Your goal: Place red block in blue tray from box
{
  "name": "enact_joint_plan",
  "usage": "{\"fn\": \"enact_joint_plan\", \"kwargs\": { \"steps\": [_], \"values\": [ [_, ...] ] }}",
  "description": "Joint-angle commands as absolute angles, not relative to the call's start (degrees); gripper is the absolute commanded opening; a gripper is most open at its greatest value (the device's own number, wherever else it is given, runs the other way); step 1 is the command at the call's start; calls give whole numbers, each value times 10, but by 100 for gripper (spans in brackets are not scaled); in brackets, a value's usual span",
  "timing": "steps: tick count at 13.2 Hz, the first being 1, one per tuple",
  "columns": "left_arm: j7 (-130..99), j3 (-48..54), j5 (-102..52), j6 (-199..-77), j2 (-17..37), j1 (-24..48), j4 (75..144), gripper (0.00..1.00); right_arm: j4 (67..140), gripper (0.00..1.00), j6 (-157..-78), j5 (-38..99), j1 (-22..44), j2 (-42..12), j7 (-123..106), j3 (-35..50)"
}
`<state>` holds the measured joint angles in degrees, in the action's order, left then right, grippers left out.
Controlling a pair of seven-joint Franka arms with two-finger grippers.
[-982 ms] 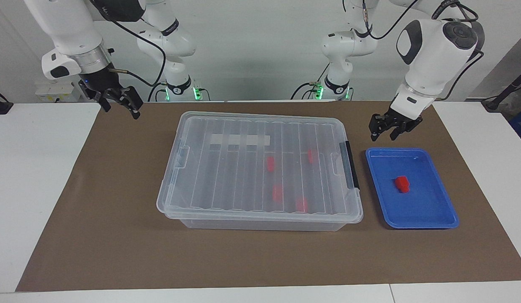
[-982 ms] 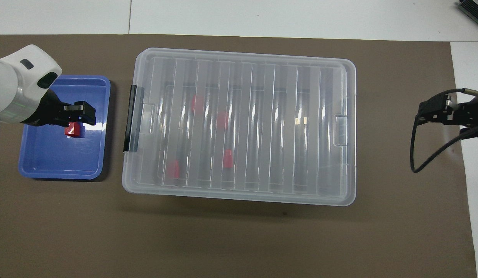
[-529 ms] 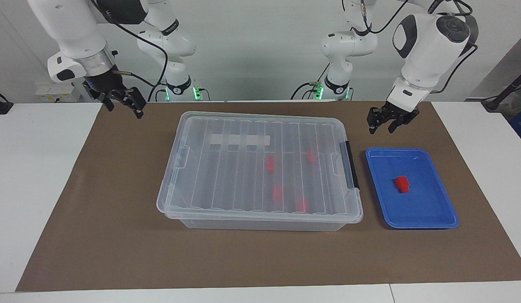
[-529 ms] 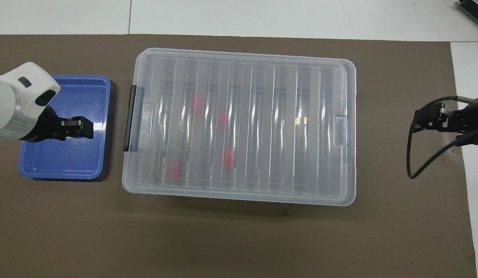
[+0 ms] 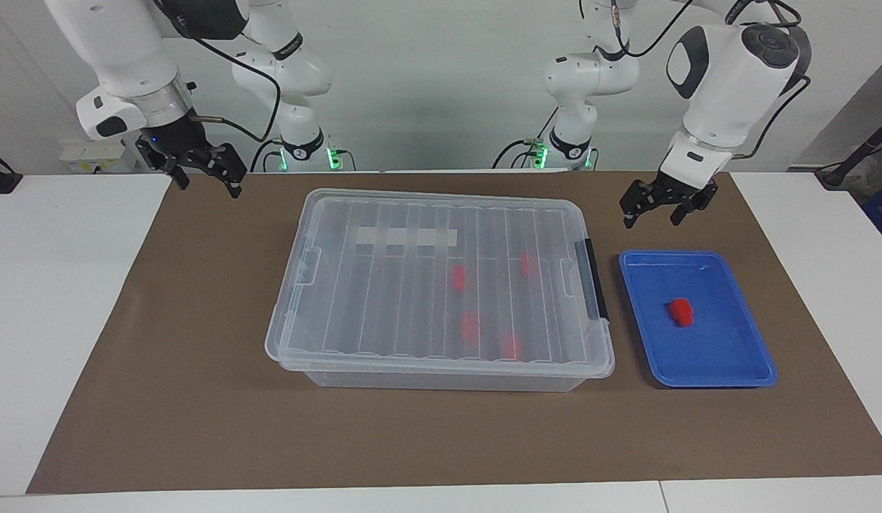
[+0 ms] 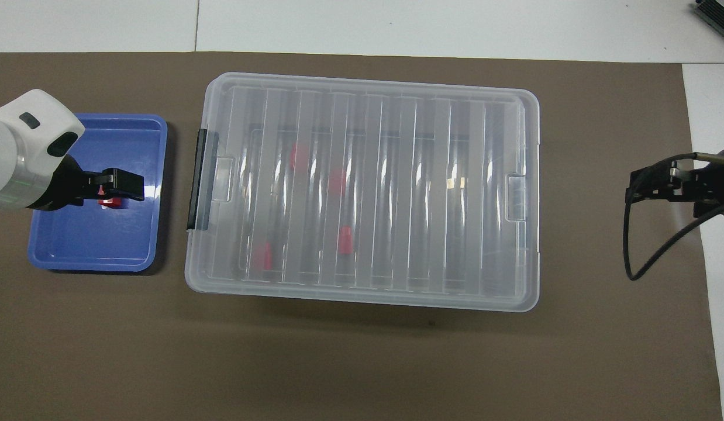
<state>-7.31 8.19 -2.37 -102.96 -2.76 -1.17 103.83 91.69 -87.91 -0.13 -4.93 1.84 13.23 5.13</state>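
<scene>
One red block (image 5: 681,312) lies alone in blue tray (image 5: 726,356), near middle — nothing touching it. Left gripper (image 5: 652,211) hangs in air over tray, above red block, fingers spread, empty. Clear box (image 5: 441,285) sits mid-table beside tray, ribbed lid on, black latch (image 5: 590,278) facing tray. Four more red blocks (image 5: 470,326) show blurred through lid. Right gripper (image 5: 202,174) up over middle of mat's edge at right arm's end — jaws apart, holding nothing.
</scene>
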Motion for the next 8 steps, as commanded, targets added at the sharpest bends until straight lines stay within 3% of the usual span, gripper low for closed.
{"fn": "enact_joint_plan", "kwargs": {
  "steps": [1, 3, 6, 8],
  "values": [
    [-71, 78, -28, -1039, -47, -18, 1047, 100, 925, 100, -876, 2, 18, 33, 122, -16],
    [-73, 80, -26, -1019, -49, -19, 1023, 100, 926, 100, -875, 3, 37, 33, 121, -43],
    [-72, 79, -20, -929, -34, -24, 934, 100, 930, 100, -871, 4, 27, 34, 124, -42],
    [-73, 79, -20, -906, -31, -23, 911, 100, 928, 100, -872, 7, -36, 33, 124, 15]
  ]
}}
